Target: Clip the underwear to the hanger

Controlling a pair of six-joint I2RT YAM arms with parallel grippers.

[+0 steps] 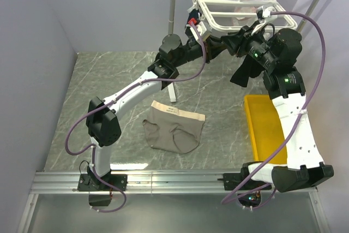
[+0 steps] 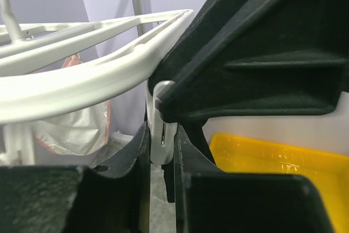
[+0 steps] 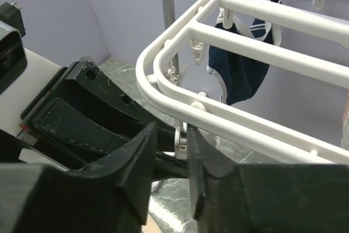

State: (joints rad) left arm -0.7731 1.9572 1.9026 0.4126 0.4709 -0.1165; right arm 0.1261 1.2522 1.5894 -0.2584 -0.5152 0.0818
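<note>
Left gripper (image 2: 162,148) clamps a white clip (image 2: 162,102) on the hanger (image 2: 82,80), likely to spread it; right gripper (image 3: 173,135) hovers slightly parted; underwear (image 1: 173,132) lies unheld on the desk (image 1: 109,80).

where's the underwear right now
Top view: the underwear lies flat on the table, near the middle, left of the yellow tray.

underwear (image 1: 173,135) taupe, beige band | hanger (image 3: 272,12) white | bin (image 1: 264,124) yellow | briefs (image 3: 240,69) navy, perhaps white-trimmed
</note>
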